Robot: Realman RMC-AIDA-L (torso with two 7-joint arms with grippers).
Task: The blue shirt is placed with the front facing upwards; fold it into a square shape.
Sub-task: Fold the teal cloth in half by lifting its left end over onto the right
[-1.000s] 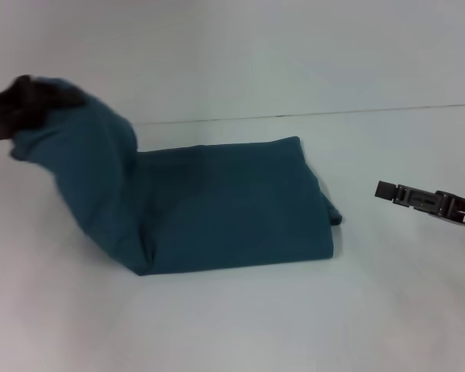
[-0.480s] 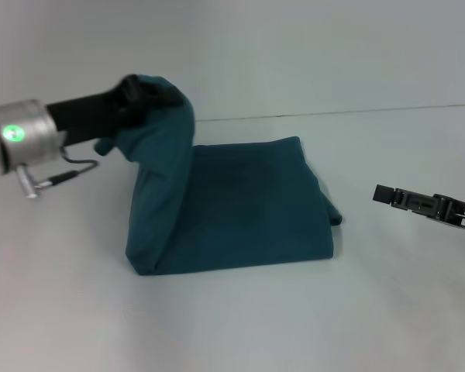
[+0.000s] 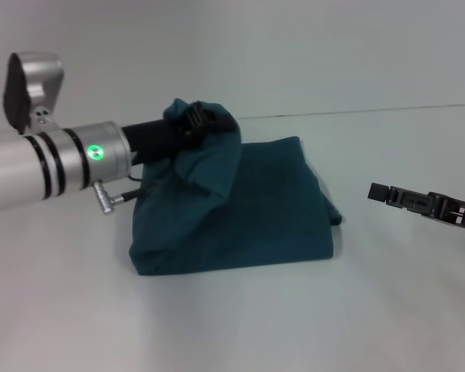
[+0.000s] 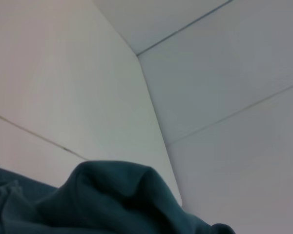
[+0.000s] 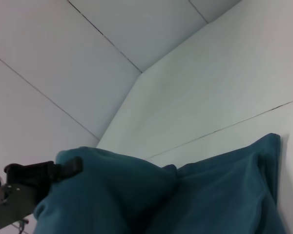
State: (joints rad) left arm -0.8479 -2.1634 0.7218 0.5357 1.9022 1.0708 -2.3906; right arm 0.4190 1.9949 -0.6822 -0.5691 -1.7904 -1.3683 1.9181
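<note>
Currently: left gripper [image 3: 192, 124] raised over the far-left part of the blue shirt [image 3: 256, 209], fingers pinched on a bunched fold of the fabric. Fold lifted off the table [image 3: 240, 325] and draped down from the dark finger assembly, hanging over the flat layers below. Silver forearm segment with a lit green indicator [image 3: 96, 151] extending from the left edge toward the cloth; thin cable [image 3: 120, 194] looped beneath that segment.

In the left wrist view: rounded hump of teal cloth [image 4: 112, 195] close to the lens, own fingers not visible. In the right wrist view: same raised fold [image 5: 102, 190] at scene left, with the dark tip of the left gripper [image 5: 44, 171] against its outer side, and the flat layers spreading toward the right.

Blue shirt position: centre of the table, already doubled into a roughly rectangular stack. Near edge running left to right, right edge bulging slightly with a small tab of fabric protruding at mid-height, far-right corner lying flat. Lettering and collar not visible.

Right gripper [image 3: 381, 192] held well above the table at the right, well apart from the right edge of the shirt, tip directed toward it. Finger state of the right gripper: cannot tell. No cloth in contact with it.

Seam line [image 3: 387, 109] crossing the white surface beyond the shirt.
</note>
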